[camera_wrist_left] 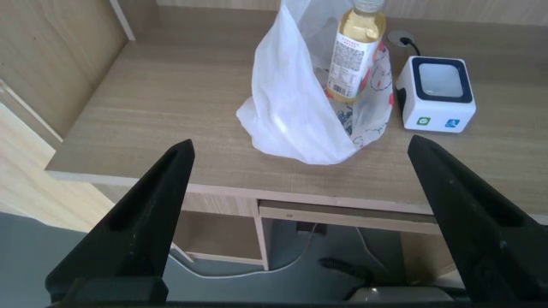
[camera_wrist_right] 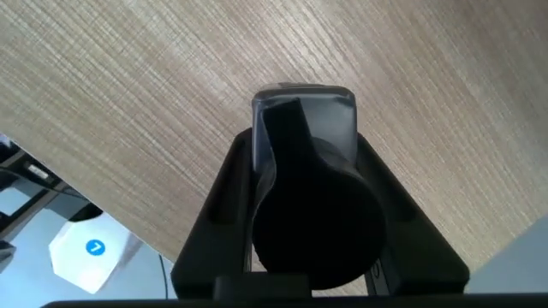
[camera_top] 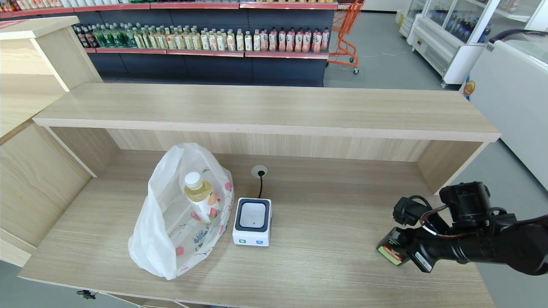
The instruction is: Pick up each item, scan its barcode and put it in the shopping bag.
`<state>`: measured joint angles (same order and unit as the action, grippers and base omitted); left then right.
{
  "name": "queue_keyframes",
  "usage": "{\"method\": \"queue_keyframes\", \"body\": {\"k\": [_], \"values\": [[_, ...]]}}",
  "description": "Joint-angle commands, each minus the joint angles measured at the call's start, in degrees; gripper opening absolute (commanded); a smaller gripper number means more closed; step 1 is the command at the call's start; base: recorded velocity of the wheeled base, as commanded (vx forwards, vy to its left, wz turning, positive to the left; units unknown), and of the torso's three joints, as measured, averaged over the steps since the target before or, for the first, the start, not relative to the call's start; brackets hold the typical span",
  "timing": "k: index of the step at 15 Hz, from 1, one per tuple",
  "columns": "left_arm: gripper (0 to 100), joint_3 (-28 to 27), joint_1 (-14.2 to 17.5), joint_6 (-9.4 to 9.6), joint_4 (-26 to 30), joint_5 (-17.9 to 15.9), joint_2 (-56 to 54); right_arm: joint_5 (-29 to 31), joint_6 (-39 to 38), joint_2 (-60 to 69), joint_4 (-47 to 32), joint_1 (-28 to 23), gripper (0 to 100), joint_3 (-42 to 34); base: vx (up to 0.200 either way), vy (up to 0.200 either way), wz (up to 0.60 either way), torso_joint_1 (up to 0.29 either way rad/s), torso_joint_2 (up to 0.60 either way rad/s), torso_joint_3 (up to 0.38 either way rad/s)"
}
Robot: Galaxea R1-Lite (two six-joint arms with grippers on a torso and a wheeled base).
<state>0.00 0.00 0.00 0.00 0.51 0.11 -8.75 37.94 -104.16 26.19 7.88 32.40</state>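
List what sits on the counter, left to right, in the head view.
bag → scanner → dark item, clamped in the right gripper

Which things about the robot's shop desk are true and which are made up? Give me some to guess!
1. A bottle stands inside the shopping bag. True.
2. The scanner is inside the bag too. False: it sits on the desk beside the bag, on the robot's right of it.
3. The right hand is empty. False: it is shut on a dark item.
4. The left hand is open and holds nothing. True.
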Motion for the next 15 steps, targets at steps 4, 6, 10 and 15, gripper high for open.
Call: {"method": "queue_keyframes", "body": {"k": [4,6,10,15], "values": [[100,0.00,0.00,0.00,0.00,-0.07,-0.02,-0.04,0.03,17.23,7.92,-2.07,0,-8.32,0.000,0.000,0.00,0.000,0.00,0.000],[100,0.00,0.00,0.00,0.00,-0.07,-0.02,-0.39,3.90,25.41,8.18,-2.95,0,-12.98,0.000,0.000,0.00,0.000,0.00,0.000],[100,0.00,0.00,0.00,0.00,-0.07,-0.02,-14.36,32.81,30.94,7.65,0.04,0,-12.98,0.000,0.000,0.00,0.000,0.00,0.000],[100,0.00,0.00,0.00,0.00,0.02,-0.02,-29.48,83.00,28.83,1.76,12.60,0,-11.05,0.000,0.000,0.00,0.000,0.00,0.000]]}}
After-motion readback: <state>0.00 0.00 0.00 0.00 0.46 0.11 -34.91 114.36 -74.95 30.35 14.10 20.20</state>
